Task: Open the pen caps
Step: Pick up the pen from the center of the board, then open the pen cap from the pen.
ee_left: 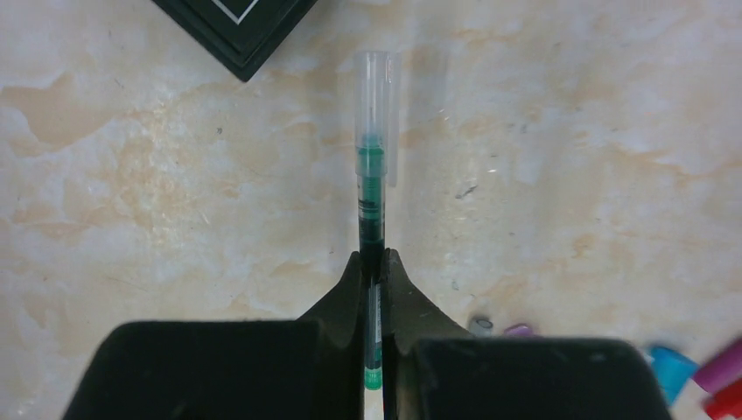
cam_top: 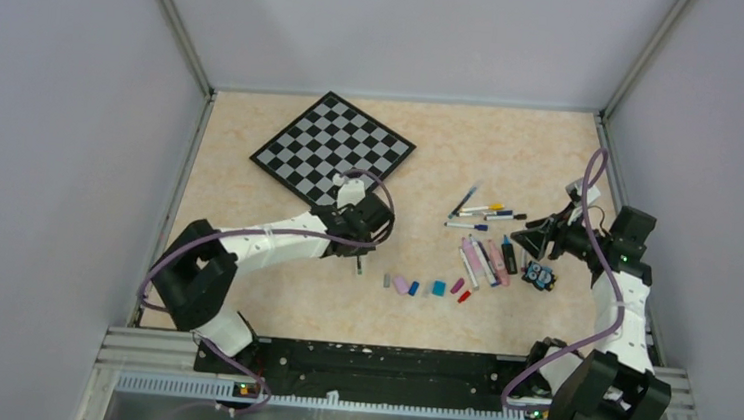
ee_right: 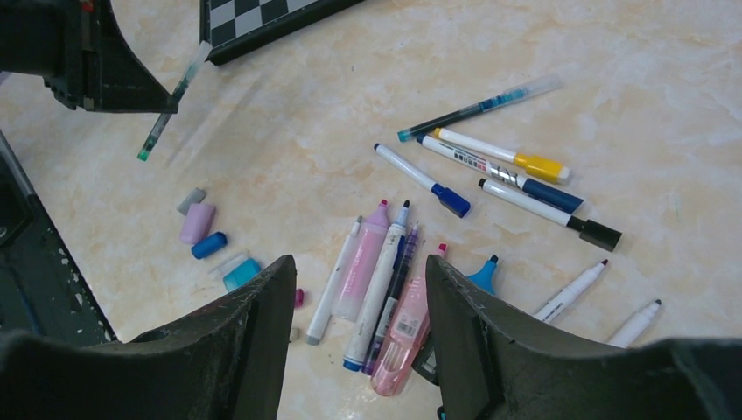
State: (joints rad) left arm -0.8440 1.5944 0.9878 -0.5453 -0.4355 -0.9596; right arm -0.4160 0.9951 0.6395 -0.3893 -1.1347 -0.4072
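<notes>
The left arm (cam_top: pixel 267 243) reaches from its base at the near left toward the middle, with the wrist bent so that the left gripper (cam_top: pixel 360 260) points down. Its jaws are pressed together on a thin green pen (ee_left: pixel 371 197). The right arm (cam_top: pixel 627 312) rises along the right side. The right gripper (cam_top: pixel 526 235) is turned to the left, and its jaws stand apart.

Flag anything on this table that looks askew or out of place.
The checkered board lies turned cornerwise to the table edges, and a small black-and-blue figure sits beside the pens at the right.
</notes>
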